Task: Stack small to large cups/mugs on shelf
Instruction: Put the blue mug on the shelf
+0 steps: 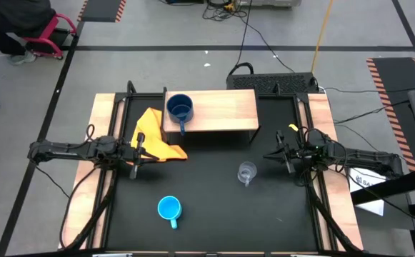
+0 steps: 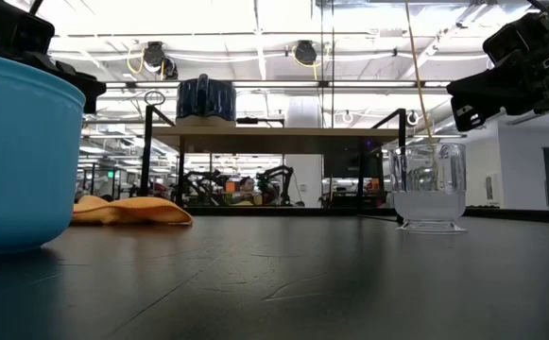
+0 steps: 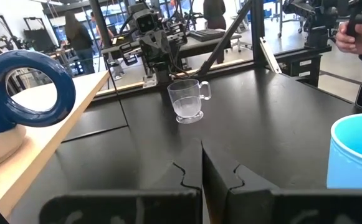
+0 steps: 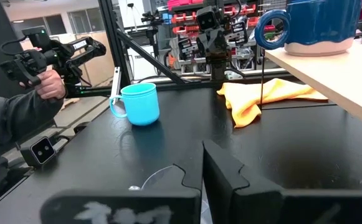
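Note:
The dark blue mug [image 1: 180, 108] stands on its base at the left end of the light-wood shelf [image 1: 221, 111], its handle toward the near edge. On the black tabletop, the clear glass cup [image 1: 246, 172] stands upright in front of the shelf's right end. The light blue mug [image 1: 169, 208] stands upright nearer the near edge. My left gripper [image 1: 137, 155] hovers shut beside the yellow-orange cloth [image 1: 156, 137]. My right gripper [image 1: 281, 154] hovers shut to the right of the glass cup. The left wrist view shows the glass cup [image 3: 187, 102] ahead of the shut fingers [image 3: 201, 167].
The cloth [image 4: 268, 96] lies crumpled at the shelf's left front corner. Wooden side rails [image 1: 106, 114] run along the table's left and right. A person's hand [image 4: 47, 84] holds a device beyond the near edge. Open tabletop lies between the two lower cups.

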Tool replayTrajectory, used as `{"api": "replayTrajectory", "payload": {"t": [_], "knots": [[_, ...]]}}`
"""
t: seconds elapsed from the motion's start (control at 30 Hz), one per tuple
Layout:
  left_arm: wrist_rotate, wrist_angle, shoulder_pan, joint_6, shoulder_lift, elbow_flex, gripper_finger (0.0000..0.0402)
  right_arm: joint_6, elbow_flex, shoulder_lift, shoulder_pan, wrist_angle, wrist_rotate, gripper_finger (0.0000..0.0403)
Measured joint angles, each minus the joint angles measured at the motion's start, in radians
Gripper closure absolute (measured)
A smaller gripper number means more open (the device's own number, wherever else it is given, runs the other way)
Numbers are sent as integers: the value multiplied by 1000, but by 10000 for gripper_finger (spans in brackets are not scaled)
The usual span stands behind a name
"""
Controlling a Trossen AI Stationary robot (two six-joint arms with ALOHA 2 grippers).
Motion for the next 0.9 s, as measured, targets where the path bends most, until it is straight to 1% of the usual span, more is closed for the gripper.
{"api": "replayTrajectory", "payload": {"t": [0.33, 0.47, 0.57, 0.7, 0.83, 0.9], "knots": [[15, 2, 0, 0, 0, 0, 401, 0, 0, 0, 0, 0, 0, 403], [35, 61, 0, -42, 0, 0, 401, 0, 0, 0, 0, 0, 0, 403], [65, 116, 0, -74, 0, 0, 401, 0, 0, 0, 0, 0, 0, 403], [124, 169, -1, -78, 0, 0, 401, 0, 0, 0, 0, 0, 0, 403], [132, 177, -1, -105, 4, 0, 401, 0, 0, 0, 0, 0, 0, 403], [151, 186, 0, -121, 10, 0, 401, 0, 0, 0, 0, 0, 0, 403]]}}
